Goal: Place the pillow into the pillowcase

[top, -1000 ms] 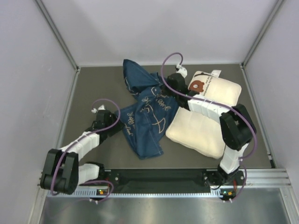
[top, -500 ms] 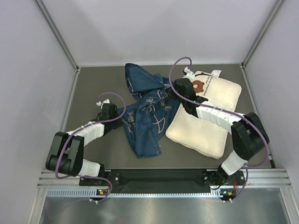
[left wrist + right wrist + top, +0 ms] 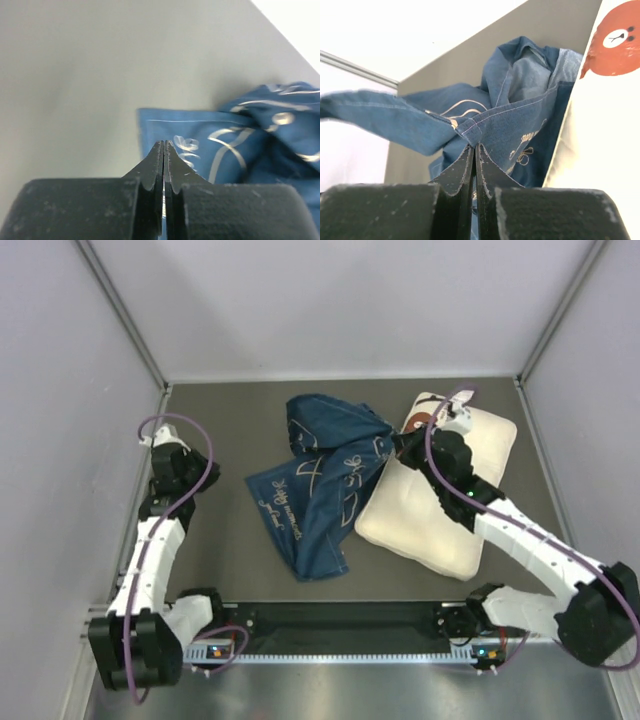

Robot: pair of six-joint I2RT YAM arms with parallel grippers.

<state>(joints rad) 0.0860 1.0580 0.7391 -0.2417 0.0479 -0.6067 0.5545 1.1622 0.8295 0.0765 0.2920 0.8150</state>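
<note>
The pillowcase lies bunched and twisted at the centre of the worktop. The pillow lies flat just beside it at 3 o'clock, touching it near the pillow's far corner; no part of the pillow is inside the case. The right claw is clamped on a folded hem of the case at its 2 o'clock corner, close to the bear print. The left claw is closed on nothing and is held well apart from the case, toward 9 o'clock, with a flat corner of the fabric ahead of it. Several faults are to be expected from this state. Because the case is held at one point only, the mouth cannot be spread; if it is lifted so, the opening is likely to be drawn shut by the hanging cloth. It cannot be told whether one layer or both are pinched; if both are taken, the mouth would be sealed at the grip. The pinch is narrow and set at the very tip of the claw, so the hem may be pulled free by a sharp tug. The right forearm passes over the pillow, so the pillow may be dragged or turned by a sweep toward 9 o'clock. The left claw must be opened before a second edge is taken; otherwise the fabric would merely be pushed along the worktop.
</note>
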